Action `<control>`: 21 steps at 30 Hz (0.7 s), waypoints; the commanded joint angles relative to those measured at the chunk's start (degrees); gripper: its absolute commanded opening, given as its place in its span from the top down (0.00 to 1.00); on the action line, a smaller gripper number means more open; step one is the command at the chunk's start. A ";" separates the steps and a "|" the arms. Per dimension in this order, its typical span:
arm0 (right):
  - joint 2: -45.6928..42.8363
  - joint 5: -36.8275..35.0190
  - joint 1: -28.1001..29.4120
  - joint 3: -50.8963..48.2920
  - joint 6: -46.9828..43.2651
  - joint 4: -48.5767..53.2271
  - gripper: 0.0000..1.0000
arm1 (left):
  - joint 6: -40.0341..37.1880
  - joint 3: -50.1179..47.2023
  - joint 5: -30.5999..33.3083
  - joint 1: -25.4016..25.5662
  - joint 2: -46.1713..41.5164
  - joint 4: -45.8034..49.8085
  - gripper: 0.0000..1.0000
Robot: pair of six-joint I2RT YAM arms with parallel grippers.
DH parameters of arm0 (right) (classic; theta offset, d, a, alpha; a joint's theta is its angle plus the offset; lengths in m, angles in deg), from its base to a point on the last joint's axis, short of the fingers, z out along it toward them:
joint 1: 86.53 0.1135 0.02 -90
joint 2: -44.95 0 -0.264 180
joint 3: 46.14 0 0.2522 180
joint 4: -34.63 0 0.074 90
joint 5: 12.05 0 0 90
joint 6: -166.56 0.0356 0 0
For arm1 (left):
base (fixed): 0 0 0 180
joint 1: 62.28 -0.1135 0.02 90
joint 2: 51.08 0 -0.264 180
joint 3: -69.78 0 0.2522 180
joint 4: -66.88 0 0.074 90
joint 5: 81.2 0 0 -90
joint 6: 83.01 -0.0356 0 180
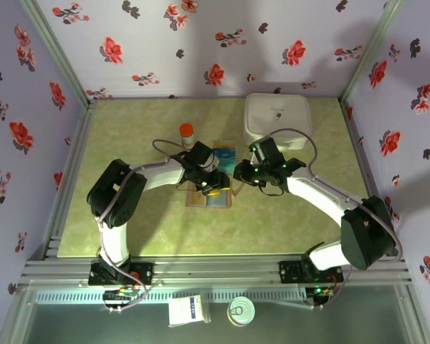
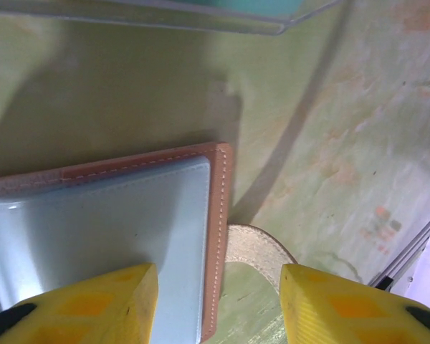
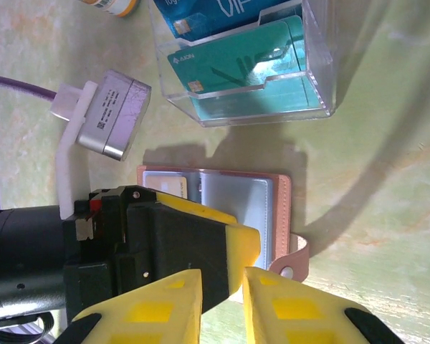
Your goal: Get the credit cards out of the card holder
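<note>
Logging what we see, card holder [image 3: 252, 202] open mid-tabletop, left gripper [image 2: 218, 281] fingers wide astride its edge, right gripper [image 3: 223, 288] fingers narrow, credit cards [image 3: 252, 77] in clear stand [image 3: 319, 66].

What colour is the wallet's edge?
The card holder has a brown border with pale stitching, clearest in the left wrist view.

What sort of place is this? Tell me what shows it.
Probably a robot test cell: floral-papered walls on an aluminium frame, two arms bolted to the table, and staged props, a card holder and a clear card stand.
</note>
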 commanded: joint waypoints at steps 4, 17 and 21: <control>0.05 0.97 -0.32 -0.41 -0.12 -0.14 0.76 | -0.84 1.77 -2.36 0.17 0.00 -0.50 0.51; 13.69 6.79 6.33 8.12 0.55 -0.68 0.78 | -5.35 -11.28 1.81 -9.16 -14.30 2.78 0.54; 17.65 6.67 9.15 12.25 0.26 0.34 0.79 | -6.44 -15.67 1.64 -11.49 -15.88 2.39 0.59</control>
